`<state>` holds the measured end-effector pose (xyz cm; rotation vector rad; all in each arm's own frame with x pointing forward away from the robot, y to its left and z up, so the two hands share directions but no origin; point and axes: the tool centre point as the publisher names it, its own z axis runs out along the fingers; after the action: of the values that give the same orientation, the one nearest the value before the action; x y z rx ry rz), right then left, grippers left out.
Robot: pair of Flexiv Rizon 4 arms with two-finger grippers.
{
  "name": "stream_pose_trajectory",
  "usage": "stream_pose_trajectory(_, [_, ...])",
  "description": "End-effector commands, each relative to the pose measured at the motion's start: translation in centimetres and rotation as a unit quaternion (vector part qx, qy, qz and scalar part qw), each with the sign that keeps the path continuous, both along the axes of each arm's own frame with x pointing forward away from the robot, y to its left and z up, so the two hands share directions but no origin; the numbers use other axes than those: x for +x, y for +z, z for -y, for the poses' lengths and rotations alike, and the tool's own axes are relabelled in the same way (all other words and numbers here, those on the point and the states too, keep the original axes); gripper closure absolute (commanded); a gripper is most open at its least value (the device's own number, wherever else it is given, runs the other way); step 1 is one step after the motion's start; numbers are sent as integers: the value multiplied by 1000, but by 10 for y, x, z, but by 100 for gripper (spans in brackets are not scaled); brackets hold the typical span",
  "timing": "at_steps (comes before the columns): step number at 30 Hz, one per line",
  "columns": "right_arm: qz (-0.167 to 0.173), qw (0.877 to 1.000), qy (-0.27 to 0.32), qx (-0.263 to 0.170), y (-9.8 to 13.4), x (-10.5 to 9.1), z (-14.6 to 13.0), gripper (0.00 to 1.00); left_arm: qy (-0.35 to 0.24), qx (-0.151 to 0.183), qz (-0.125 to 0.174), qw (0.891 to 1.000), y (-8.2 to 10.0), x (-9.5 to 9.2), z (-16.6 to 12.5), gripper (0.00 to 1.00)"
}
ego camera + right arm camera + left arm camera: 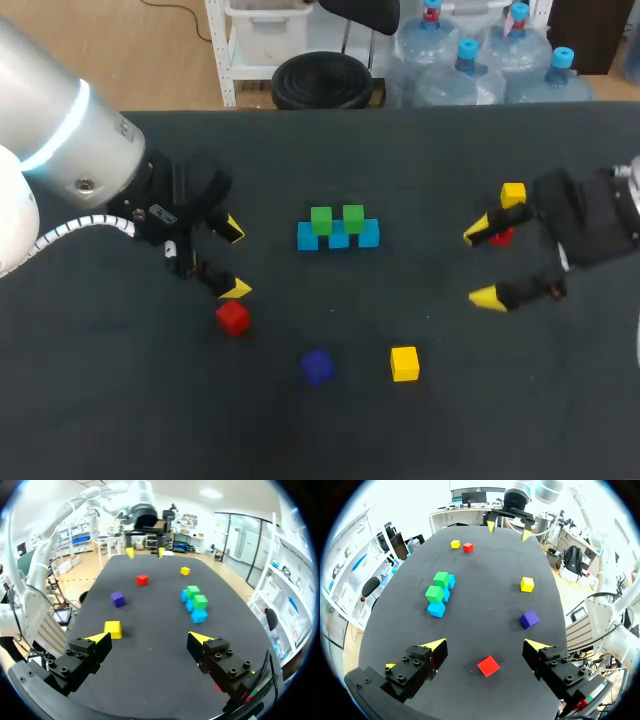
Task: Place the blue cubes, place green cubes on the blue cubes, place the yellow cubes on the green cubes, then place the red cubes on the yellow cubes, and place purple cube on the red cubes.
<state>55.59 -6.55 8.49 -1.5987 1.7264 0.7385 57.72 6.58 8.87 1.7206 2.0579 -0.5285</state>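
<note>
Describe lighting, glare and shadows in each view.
Head view: even light, faint shadows; the small purple cube barely stands out from the black tabletop. Left wrist view: a soft shadow under the nearest red cube, tabletop paler toward its far end. Right wrist view: a pale sheen across the far tabletop; the nearest yellow cube brightly lit.

The head view looks steeply down on the table [420, 150] from above and behind. Each wrist view sits low at one end, the left facing the right gripper [509, 529], the right facing the left gripper [145, 553]. All share the cube stack [338, 230].
</note>
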Motion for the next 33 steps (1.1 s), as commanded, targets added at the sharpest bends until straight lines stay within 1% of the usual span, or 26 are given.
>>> stream_pose_trajectory(1, [-5,1000,8,-7,-14,-16,-9,0,-2,-2,0,1000,-1,1,-1,0])
stream_pose_trajectory(6, [-13,1000,20,-8,-30,-27,-24,0,-2,-2,0,1000,-1,1,-1,0])
stream_pose_trajectory(13, [-14,999,33,0,-46,-44,-42,0,-2,-2,0,1000,-1,1,-1,0])
stream_pose_trajectory(20, [-26,998,48,8,-61,-60,-59,0,-2,-2,0,1000,-1,1,-1,0])
stream_pose_trajectory(25, [-32,998,56,11,-69,-65,-67,0,-2,-2,0,1000,-1,1,-1,0])
stream_pose_trajectory(33, [-36,997,62,14,-77,-68,-75,0,-2,-2,0,1000,-1,1,-1,0])
